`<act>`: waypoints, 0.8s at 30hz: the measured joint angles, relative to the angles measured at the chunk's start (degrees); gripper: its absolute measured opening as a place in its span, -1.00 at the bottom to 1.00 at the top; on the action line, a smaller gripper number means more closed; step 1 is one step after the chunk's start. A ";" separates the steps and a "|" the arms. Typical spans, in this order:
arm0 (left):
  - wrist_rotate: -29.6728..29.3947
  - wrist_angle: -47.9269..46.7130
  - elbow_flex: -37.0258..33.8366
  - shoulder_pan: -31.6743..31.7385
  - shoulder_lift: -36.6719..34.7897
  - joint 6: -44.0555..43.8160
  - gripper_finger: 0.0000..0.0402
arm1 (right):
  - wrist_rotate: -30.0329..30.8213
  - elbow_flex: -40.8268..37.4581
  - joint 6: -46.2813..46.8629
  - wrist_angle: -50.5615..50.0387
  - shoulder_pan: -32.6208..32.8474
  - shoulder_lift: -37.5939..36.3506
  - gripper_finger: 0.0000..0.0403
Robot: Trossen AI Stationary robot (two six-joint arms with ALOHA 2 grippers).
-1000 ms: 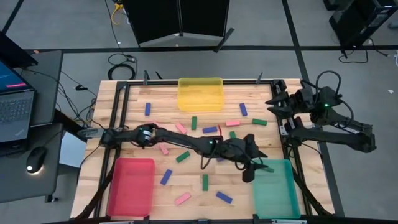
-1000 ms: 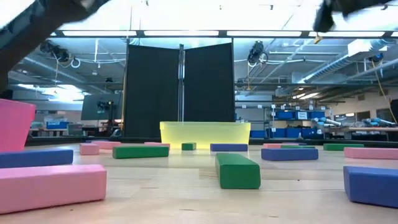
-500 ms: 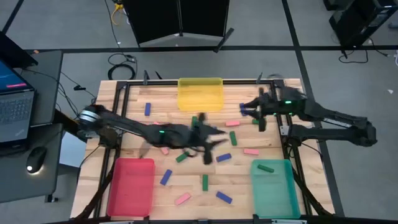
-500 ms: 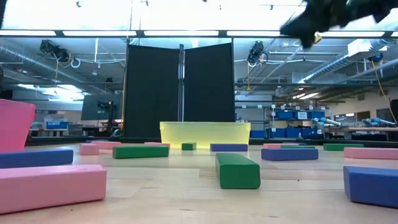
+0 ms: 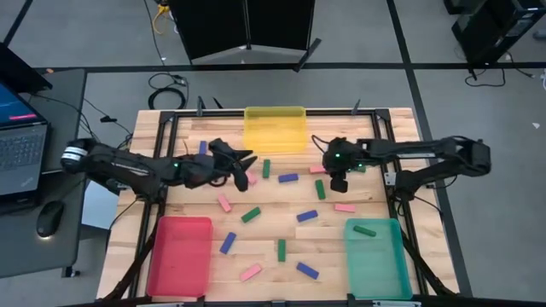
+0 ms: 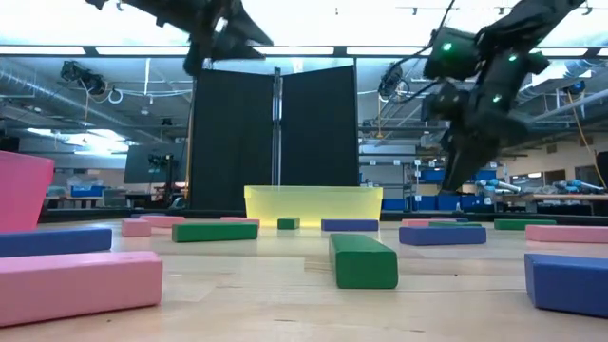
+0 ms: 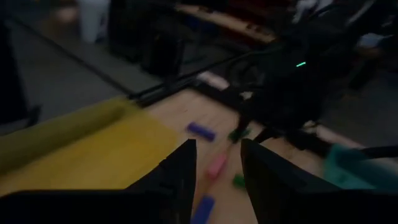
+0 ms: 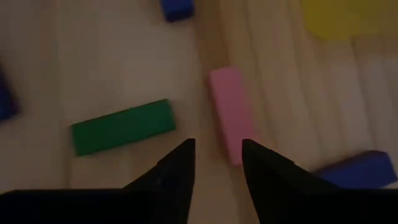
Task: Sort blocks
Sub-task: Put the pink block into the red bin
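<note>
Our left gripper [image 5: 243, 162] hovers empty, jaws apart, beside the translucent yellow plastic tray [image 5: 275, 129]. Our right gripper [image 5: 337, 182], jaws apart, hangs above a flat pink block [image 8: 231, 112].

tool [image 8: 217, 171] parted, empty | pink block [image 8: 231, 113] ahead | green block [image 8: 122, 127] beside

Grey floor [image 5: 85, 34] around wooden desk [image 5: 256, 247]. Black partition panels [image 6: 275, 133] behind desk's far edge. Side table off left edge with laptop [image 5: 19, 141] and mouse [image 5: 47, 217]. Ceiling strip lights [image 6: 285, 50], shelves with blue bins [image 6: 446, 176] far back.
</note>
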 joint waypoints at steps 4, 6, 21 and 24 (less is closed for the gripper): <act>0.10 -4.56 -0.23 1.30 -2.01 -0.74 -0.24 | 1.96 3.60 -0.48 -0.44 -0.20 5.77 -0.05; 0.61 -4.54 -0.21 1.38 -3.07 -0.09 -0.18 | 1.94 5.37 -1.36 -0.71 -0.18 8.50 0.06; -0.56 -11.38 -0.16 1.25 -11.35 2.61 -0.04 | 5.33 11.56 -1.54 -1.79 -1.31 24.37 0.24; -0.06 -11.89 -0.16 1.25 -11.46 2.60 -0.04 | 3.87 11.65 -1.56 -2.04 -2.08 25.73 0.12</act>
